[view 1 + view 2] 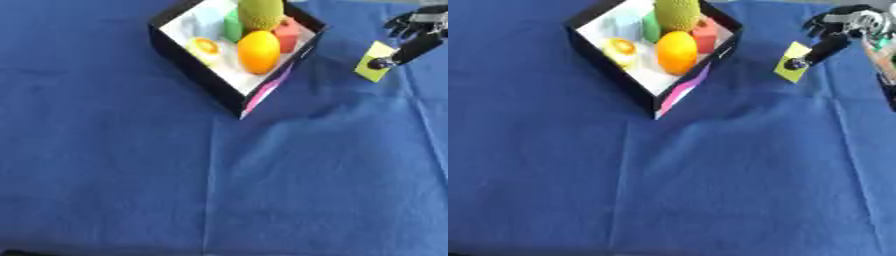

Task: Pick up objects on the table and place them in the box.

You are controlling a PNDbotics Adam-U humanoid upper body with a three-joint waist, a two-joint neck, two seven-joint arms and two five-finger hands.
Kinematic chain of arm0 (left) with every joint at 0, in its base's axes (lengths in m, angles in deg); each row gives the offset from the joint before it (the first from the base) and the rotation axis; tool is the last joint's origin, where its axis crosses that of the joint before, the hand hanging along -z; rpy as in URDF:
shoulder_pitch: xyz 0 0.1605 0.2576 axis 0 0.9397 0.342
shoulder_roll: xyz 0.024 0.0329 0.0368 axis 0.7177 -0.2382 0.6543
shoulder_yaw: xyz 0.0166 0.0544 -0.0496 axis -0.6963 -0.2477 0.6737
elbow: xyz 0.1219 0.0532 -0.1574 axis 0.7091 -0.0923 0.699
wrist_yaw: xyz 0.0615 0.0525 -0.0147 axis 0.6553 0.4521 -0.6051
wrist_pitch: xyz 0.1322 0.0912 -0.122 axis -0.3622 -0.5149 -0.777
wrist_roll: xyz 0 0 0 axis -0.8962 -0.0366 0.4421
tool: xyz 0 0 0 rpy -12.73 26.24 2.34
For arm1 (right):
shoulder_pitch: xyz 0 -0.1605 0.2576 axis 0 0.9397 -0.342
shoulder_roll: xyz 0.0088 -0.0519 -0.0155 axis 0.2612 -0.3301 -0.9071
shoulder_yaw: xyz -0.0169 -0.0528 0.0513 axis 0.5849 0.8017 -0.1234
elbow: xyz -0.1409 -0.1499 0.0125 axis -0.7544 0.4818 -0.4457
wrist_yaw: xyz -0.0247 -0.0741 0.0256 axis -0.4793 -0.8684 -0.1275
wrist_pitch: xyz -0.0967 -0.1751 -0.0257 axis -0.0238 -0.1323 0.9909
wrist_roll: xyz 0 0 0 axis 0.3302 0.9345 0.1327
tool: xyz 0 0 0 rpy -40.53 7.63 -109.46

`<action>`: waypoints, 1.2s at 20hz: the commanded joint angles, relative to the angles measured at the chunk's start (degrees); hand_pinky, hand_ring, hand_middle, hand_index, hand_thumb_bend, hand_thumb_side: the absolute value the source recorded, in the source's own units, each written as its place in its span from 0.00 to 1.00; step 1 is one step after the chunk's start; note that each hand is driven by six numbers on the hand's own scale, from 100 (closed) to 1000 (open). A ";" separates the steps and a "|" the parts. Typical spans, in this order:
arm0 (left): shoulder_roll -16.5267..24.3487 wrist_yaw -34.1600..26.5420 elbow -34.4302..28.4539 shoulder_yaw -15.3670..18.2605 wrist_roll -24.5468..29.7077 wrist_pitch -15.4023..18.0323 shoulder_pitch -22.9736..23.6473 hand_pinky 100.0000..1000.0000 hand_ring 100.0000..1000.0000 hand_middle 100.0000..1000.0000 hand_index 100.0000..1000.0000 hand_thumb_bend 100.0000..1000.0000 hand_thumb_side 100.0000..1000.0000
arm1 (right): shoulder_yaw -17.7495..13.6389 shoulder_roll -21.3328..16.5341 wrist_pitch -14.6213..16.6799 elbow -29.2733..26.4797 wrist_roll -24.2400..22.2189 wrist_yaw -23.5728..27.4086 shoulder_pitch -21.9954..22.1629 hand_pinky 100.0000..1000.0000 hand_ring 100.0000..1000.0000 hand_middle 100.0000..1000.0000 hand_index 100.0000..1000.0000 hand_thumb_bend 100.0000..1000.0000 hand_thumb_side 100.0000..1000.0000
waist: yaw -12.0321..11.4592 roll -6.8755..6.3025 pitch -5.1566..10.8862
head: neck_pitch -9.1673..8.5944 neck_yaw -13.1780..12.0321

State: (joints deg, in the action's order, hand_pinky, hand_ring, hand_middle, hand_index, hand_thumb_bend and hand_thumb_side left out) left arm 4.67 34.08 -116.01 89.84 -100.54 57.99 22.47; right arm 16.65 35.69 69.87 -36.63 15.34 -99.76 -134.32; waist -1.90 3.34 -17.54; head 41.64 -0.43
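The box (229,95) sits at the far side of the counter (219,190), turned so one corner points toward me, and it already holds a fair load: an orange (258,51), a knobbly green fruit (261,13) behind it, a red block (287,31), a green piece (232,26), a pale blue piece (208,21) and a small round yellow-and-white thing (205,47).

Right of the box, just clear of its right-hand wall, is a yellow-green card (374,67). It is a flat rectangle, its long axis running from near-left to far-right, roughly parallel to that wall. I cannot tell whether it lies on the blue cloth or is lifted off it.

The right hand (842,25) comes in from beyond the card, further right of the box. One dark finger (815,52) reaches down and its tip lies against the card's face; the other fingers are curled back behind. Whether a thumb is under the card, making a pinch, is hidden, so I cannot say if the card is gripped or only touched.

The left hand shows nowhere, so the right is the only one placed for this.

From the hand, the box lies to the left and a shade nearer. I'd judge the card to be the last loose thing, needing only a short carry leftward over the wall.
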 commanded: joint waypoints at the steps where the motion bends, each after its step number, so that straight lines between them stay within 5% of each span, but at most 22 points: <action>1: 1.01 0.25 -1.41 0.46 0.00 -0.16 -0.72 0.63 0.71 0.66 0.73 0.00 0.53 | -0.99 -1.43 -0.09 0.44 0.37 -0.51 -1.26 1.00 0.94 0.88 0.99 0.43 0.30 | -0.11 0.09 1.15 | -0.97 0.14; 17: 0.97 0.14 -1.78 0.17 0.66 -0.35 -1.81 0.63 0.71 0.66 0.73 0.00 0.54 | -2.55 -0.70 -0.26 4.07 1.91 -2.36 -1.39 0.97 0.92 0.86 0.96 0.41 0.28 | -1.55 0.09 -1.34 | -2.10 0.27; 24: 1.05 0.18 -1.87 -0.07 1.20 -0.45 -2.04 0.63 0.71 0.66 0.73 0.00 0.54 | -3.18 -0.31 -1.32 5.11 3.65 -2.31 -1.20 0.96 0.90 0.83 0.93 0.34 0.14 | -1.89 0.00 -2.08 | -2.46 0.38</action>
State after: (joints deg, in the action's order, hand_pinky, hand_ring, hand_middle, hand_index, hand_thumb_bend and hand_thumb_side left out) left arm 4.66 34.08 -116.68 89.80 -99.62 57.49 21.32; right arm 13.99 36.66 68.84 -31.75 18.44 -101.84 -134.83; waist -3.77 3.34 -19.75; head 40.06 -0.29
